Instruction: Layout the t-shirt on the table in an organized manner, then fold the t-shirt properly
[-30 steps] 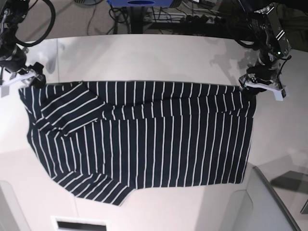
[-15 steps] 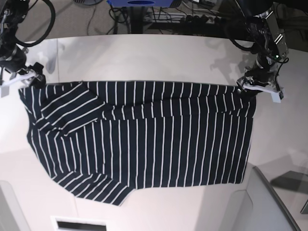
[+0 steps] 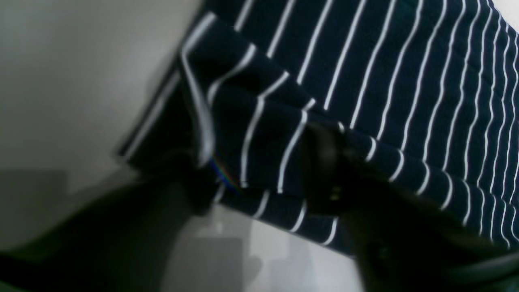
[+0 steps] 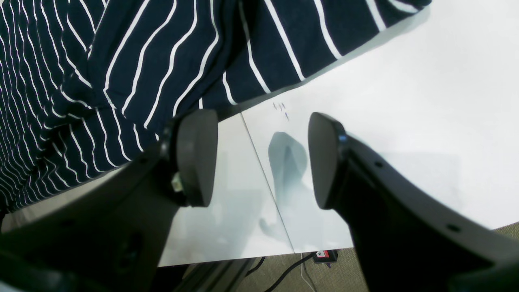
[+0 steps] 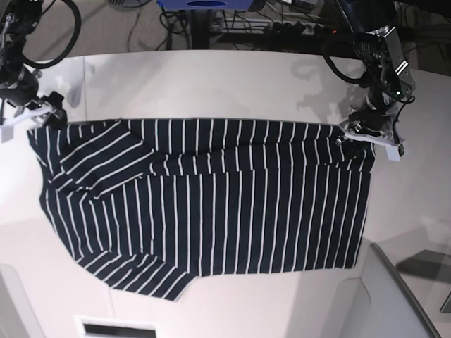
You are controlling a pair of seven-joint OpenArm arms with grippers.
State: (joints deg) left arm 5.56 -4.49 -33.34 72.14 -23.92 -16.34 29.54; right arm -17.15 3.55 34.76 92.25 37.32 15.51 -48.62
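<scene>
left fingers (image 5: 363,135) shifted inward, closing around t-shirt (image 5: 211,197) but not yet pinching it

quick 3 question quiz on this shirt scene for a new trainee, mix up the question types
1. True or false: the dark navy white-striped fabric t-shirt hangs partly off the smooth white table.
2. Multiple choice: the right pincer is A) gripping a sleeve, B) open over bare tabletop beside the shirt's edge, C) out of sight.
3. Short answer: in the left wrist view, what lies between the fingers of the left pincer?

Key
1. False: in the base view it lies wholly on the tabletop.
2. B.
3. A raised fold of the striped fabric at the shirt's corner; it is not yet clamped.
</scene>
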